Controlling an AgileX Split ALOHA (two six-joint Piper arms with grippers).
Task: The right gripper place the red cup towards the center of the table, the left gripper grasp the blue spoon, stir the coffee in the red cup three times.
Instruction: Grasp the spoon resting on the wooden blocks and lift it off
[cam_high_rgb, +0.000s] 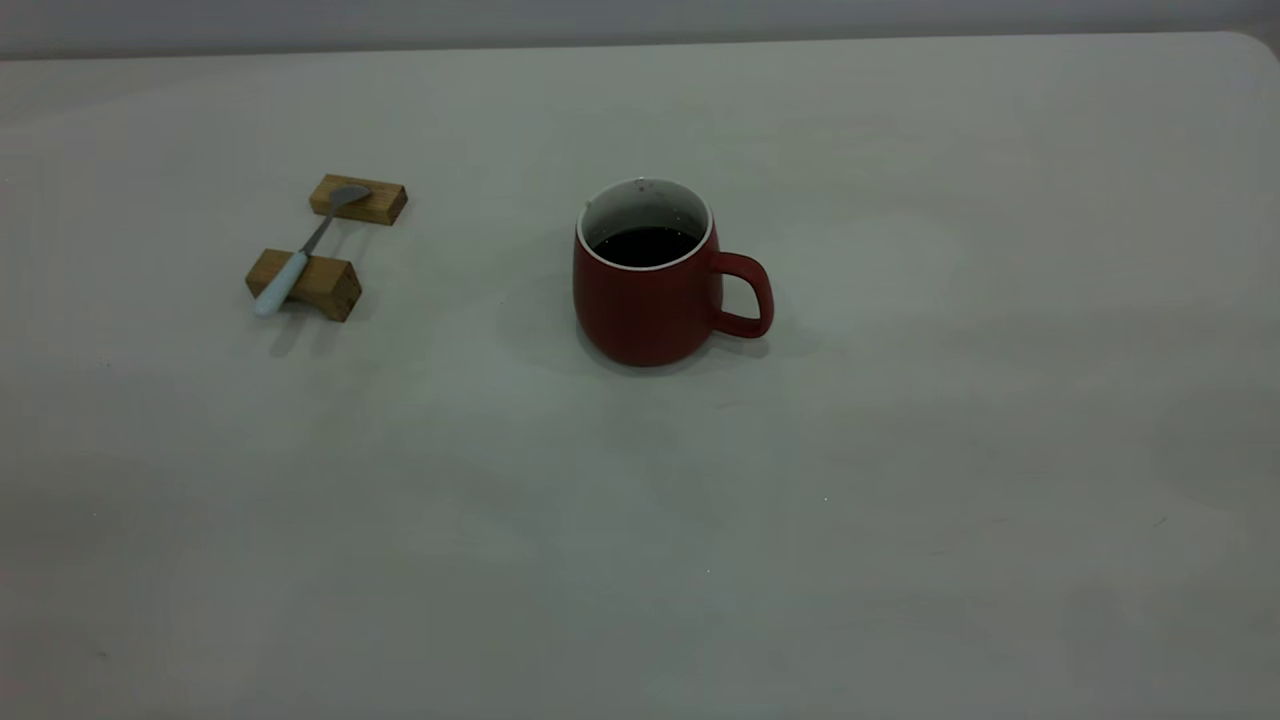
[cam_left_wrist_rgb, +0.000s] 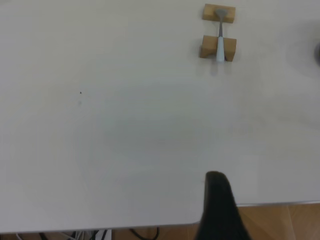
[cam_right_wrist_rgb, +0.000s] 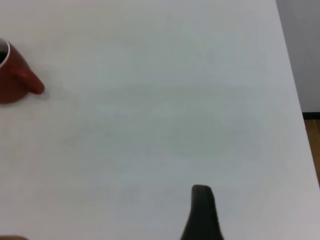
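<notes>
The red cup (cam_high_rgb: 648, 290) of coffee (cam_high_rgb: 645, 246) stands mid-desk (cam_high_rgb: 900, 450), the blue spoon (cam_high_rgb: 300, 255) bridges two wooden blocks (cam_high_rgb: 304, 283), and the right tool is open; whether the left one is cannot be told.

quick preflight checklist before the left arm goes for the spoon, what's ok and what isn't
1. red cup upright, near the table centre: ok.
2. coffee inside, no spill seen: ok.
3. blue spoon bridging the two wooden blocks, handle overhanging the nearer one: ok.
4. Space around the spoon free of other objects: ok.
5. left gripper open: cannot tell, one finger shows.
6. right gripper away from the cup: ok.
</notes>
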